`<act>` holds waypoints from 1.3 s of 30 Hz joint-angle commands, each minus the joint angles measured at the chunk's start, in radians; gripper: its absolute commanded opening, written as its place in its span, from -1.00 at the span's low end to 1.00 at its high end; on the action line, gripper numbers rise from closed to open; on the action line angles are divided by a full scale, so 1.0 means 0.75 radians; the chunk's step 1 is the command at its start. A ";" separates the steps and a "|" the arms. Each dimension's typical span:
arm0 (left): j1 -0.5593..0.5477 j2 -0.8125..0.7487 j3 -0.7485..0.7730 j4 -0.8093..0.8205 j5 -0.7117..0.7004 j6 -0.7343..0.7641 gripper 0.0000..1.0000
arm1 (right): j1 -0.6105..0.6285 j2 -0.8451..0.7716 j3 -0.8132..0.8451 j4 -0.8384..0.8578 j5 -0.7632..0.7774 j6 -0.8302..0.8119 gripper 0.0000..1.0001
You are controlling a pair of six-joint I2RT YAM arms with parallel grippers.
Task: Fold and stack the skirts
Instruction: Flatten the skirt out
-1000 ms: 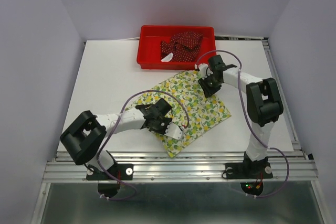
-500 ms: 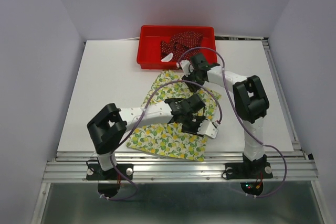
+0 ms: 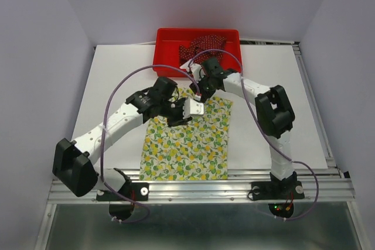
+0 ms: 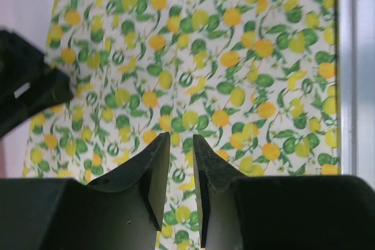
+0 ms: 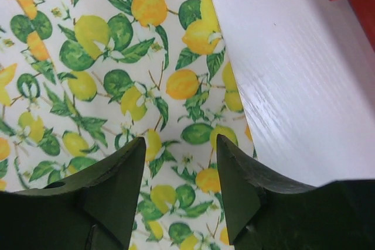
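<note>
Left gripper (image 4: 180, 144) hangs over the far part of the lemon skirt (image 3: 186, 144), its fingers a narrow slit apart with nothing between them. That skirt lies flat, its near hem along the near edge of the table (image 3: 117, 86), with bare table on both sides of it. A second ago it lay cornerwise; now it sits square. At the skirt's far edge the right gripper (image 5: 179, 144) hangs with its jaws spread and empty. Beyond the lemon skirt, the dark red skirt (image 3: 202, 45) lies in the red tray (image 3: 167, 68).

Cream lemon-print skirt (image 3: 186, 144): flat on white table (image 3: 117, 98), centre to lower centre. Dark red dotted skirt (image 3: 205, 44): crumpled in red tray (image 3: 163, 57), upper centre. Left gripper (image 3: 193, 109), right gripper (image 3: 203, 89): close together over lemon skirt's upper edge.
</note>
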 commanded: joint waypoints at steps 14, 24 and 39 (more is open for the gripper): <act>0.534 0.530 0.401 -0.011 -0.075 0.204 -0.19 | -0.300 -0.205 -0.173 -0.142 -0.029 -0.154 0.01; 0.398 0.486 -0.010 0.095 -0.210 0.359 -0.24 | -0.300 -0.180 -0.283 -0.142 0.008 -0.221 0.01; -0.095 0.565 -0.217 0.144 -0.139 0.229 -0.38 | -0.300 0.047 -0.058 -0.163 -0.029 -0.342 -0.23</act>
